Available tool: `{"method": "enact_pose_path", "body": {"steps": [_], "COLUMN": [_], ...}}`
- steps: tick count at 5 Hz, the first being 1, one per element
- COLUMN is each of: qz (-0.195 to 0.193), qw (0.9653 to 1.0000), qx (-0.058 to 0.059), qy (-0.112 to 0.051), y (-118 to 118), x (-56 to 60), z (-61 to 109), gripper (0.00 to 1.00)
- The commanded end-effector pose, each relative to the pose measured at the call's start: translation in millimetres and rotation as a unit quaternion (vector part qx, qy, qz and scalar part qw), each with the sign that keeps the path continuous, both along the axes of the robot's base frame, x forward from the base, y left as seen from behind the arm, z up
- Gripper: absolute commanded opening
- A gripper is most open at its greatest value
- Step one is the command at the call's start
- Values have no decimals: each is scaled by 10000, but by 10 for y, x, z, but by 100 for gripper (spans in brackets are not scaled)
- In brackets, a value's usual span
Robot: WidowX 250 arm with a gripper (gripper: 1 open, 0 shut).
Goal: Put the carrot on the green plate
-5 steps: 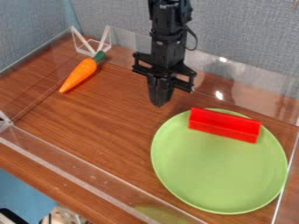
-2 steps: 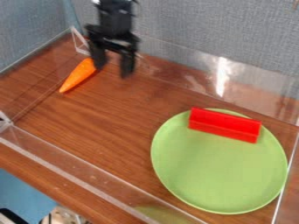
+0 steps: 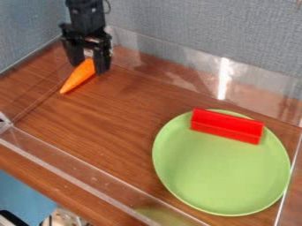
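hand (image 3: 87,62): far left, pointing down, fingers wide open, holding nothing, right over the carrot's top end | carrot (image 3: 78,79): lying on the brown table (image 3: 83,124), far left | green plate (image 3: 224,172): near right, well apart from carrot | red block (image 3: 227,125): on the plate's far side

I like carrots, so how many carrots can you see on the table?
1. The carrot lies on the wooden table at the far left, just below the open gripper. None shows on the green plate.
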State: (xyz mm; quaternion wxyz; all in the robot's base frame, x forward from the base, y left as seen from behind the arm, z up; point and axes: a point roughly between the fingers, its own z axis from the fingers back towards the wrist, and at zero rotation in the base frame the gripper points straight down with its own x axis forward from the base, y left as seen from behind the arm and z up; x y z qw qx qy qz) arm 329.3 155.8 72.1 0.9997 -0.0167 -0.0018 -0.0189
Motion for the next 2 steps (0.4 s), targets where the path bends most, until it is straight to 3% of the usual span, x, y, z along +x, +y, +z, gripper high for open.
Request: {"method": "enact_pose_path", "body": {"steps": [1,2], "qz": [97,276], "qw": [9994,9991], "qx": [130,134], "qy": [-303,-295], "y": [190,441], "x": [88,205], "z": [50,9], "gripper": [100,100]}}
